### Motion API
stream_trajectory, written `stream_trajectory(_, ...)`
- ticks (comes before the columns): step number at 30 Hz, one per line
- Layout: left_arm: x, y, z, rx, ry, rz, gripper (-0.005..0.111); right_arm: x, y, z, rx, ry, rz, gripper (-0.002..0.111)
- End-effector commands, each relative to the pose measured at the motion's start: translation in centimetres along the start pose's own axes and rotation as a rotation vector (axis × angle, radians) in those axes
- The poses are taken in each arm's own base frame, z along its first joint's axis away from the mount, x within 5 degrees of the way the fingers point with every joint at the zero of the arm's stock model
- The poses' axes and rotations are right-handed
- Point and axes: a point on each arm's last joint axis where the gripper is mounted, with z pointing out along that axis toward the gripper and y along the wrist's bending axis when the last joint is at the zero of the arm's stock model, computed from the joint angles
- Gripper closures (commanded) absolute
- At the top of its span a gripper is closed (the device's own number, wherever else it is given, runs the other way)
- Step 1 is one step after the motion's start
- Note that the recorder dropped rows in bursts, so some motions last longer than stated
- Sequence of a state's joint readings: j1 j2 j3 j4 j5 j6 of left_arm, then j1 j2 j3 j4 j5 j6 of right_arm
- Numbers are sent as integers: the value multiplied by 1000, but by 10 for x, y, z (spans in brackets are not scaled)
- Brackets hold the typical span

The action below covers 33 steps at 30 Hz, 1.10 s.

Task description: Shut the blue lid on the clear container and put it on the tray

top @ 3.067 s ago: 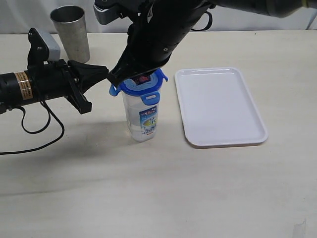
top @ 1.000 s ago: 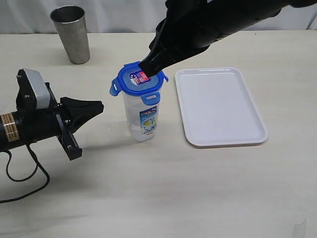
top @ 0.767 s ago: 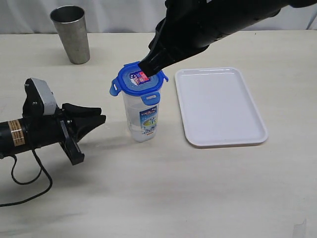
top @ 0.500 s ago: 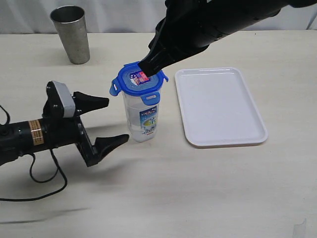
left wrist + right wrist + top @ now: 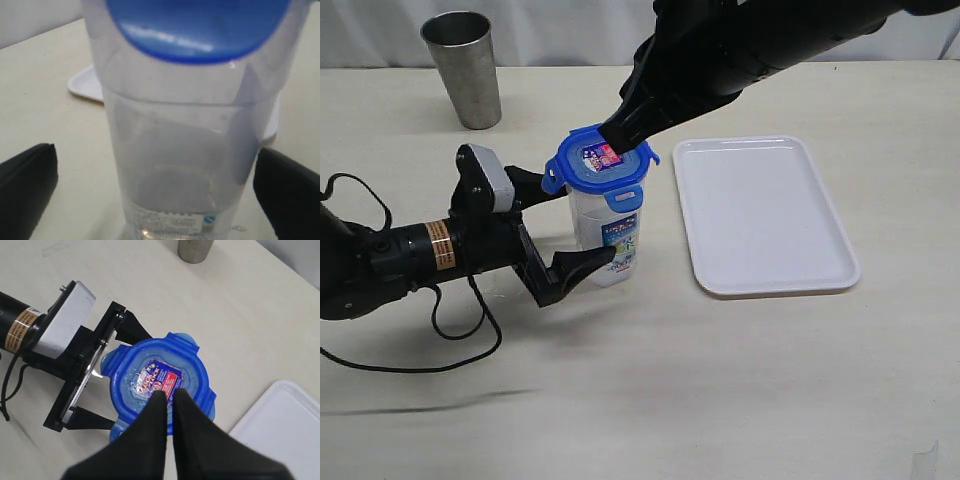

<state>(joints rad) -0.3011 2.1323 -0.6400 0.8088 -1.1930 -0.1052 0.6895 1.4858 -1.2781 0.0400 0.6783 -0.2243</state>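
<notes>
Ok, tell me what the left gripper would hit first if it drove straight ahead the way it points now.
The clear container: its wall stands between the open jaws of the left gripper, below the blue lid. How little gap remains is hard to judge.

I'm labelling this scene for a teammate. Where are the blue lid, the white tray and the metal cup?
blue lid (image 5: 586, 172): exterior view, on its flat top face.
white tray (image 5: 770, 215): exterior view, on its bare floor.
metal cup (image 5: 465, 75): exterior view, on its side wall.

Probably a robotics lab: bare beige table (image 5: 720, 400), plain white backdrop (image 5: 550, 30), cabled arm (image 5: 390, 265).
</notes>
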Motion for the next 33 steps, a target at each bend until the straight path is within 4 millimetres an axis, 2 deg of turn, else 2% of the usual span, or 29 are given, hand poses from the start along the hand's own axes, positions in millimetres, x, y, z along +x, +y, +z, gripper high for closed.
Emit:
stream_trajectory(1, 0, 0, 6, 33, -27, -17, 5, 0, 0, -2, 4, -12, 7, 104)
stream_trajectory(7, -4, 1, 12, 38, -44, 3, 5, -1, 0, -1, 6, -22, 27, 104)
stream_trajectory(14, -13, -1, 24, 57, -69, 35, 5, 1, 0, 11, -3, 5, 33, 104)
stream_trajectory(18, -13, 1, 25, 41, -66, 29, 6, 2, 0, 14, -4, 12, 30, 103)
stream_trajectory(24, -13, 0, 25, 46, -65, 30, 6, -1, 16, 14, -36, -1, -25, 77)
stream_trajectory(27, -14, 0, 25, 38, -66, 27, 6, -8, 18, 14, -30, -67, 15, 75)
stream_trajectory(29, -14, 0, 25, 38, -66, 27, 10, -10, 17, 13, -26, -92, 35, 75)
stream_trajectory(33, -14, 0, 25, 39, -71, 30, 28, -10, 16, 13, -20, -91, 47, 75)
